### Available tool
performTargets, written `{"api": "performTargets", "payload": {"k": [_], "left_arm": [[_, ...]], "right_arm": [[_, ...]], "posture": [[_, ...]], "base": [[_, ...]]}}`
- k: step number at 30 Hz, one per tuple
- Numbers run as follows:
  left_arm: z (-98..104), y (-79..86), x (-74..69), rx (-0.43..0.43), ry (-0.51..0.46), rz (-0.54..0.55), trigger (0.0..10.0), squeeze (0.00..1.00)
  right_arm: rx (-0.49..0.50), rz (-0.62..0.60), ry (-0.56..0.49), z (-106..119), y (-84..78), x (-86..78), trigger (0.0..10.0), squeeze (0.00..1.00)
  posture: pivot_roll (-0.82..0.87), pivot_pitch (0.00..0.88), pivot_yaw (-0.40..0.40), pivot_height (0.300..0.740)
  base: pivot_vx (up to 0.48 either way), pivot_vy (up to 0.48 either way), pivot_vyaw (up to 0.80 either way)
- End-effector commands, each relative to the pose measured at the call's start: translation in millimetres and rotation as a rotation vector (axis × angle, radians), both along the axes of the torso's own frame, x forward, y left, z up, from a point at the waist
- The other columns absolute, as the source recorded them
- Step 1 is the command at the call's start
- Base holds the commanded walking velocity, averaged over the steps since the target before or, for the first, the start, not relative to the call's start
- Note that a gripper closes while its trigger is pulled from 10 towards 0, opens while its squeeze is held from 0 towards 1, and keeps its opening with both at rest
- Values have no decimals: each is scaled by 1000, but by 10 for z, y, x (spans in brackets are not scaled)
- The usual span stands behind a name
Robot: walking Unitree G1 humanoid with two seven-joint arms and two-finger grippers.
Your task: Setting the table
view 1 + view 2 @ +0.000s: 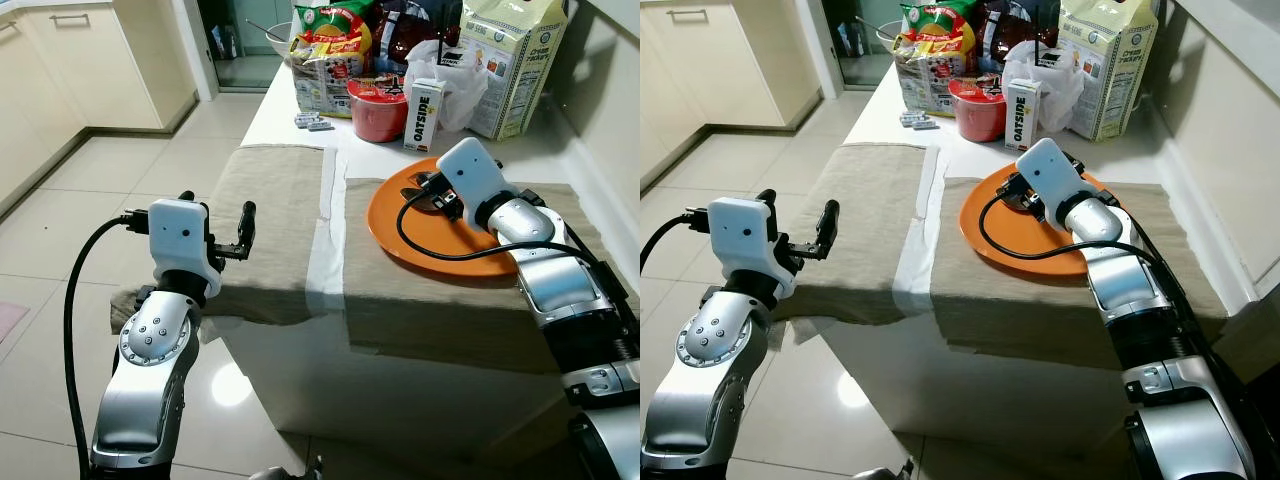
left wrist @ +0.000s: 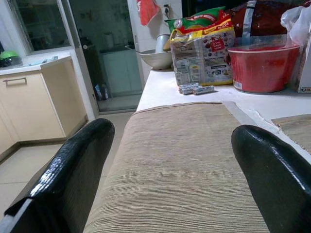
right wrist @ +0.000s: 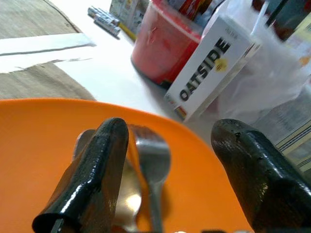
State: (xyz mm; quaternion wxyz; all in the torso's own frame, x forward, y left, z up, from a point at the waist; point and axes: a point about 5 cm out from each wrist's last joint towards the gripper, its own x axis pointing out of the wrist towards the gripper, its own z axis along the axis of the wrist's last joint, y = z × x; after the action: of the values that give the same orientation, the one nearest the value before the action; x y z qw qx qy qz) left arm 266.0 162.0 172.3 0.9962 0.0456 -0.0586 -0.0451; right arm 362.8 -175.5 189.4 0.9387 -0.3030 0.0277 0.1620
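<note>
Orange plate (image 1: 400, 235); right end effector (image 3: 167, 167) open above.

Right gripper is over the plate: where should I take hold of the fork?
By my guess, grip the fork across its narrow neck just below the head, coming straight down from above. It lies flat on the orange plate beside a spoon, so open the fingers across the handle's width.

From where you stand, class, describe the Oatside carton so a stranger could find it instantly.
Start at the orange plate on the right-hand placemat. Just beyond its far rim stands the Oatside carton, between the red bowl and a white plastic bag. It is a small, upright white box with vertical black lettering.
</note>
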Motion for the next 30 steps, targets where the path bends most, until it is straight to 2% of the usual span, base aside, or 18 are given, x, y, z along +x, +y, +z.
{"api": "performTargets", "payload": {"k": [1, 6, 10, 14, 21, 28, 30], "left_arm": [[12, -1, 16, 11, -6, 4, 10000, 0], [12, -4, 18, 10, -5, 5, 10000, 0], [12, -3, 20, 8, -5, 5, 10000, 0], [9, -10, 28, 6, -3, 2, 10000, 0], [14, -14, 33, 7, -6, 1, 10000, 0], [13, 8, 24, 9, -7, 10, 10000, 0], [11, 14, 16, 11, -7, 12, 10000, 0]], "right_arm": [[49, -9, 12, 63, -19, 29, 10000, 0], [70, -151, -19, 44, -173, 52, 10000, 0], [44, -181, -13, -30, -196, 2, 10000, 0], [33, -146, 48, -177, -148, -72, 10000, 0], [62, -53, 71, -165, 16, -59, 10000, 0], [65, -45, 85, -157, 39, -43, 10000, 0], [81, -13, 98, -158, 93, -76, 10000, 0]], "posture": [[-104, 0, 80, 740], [-104, 0, 80, 740], [-108, 0, 80, 740], [-115, 0, 83, 740], [-113, 0, 81, 740], [-106, 0, 77, 740], [-103, 0, 76, 740]], "base": [[0, 0, 0], [0, 0, 0], [0, 0, 0], [0, 0, 0], [0, 0, 0], [0, 0, 0], [0, 0, 0]]}}
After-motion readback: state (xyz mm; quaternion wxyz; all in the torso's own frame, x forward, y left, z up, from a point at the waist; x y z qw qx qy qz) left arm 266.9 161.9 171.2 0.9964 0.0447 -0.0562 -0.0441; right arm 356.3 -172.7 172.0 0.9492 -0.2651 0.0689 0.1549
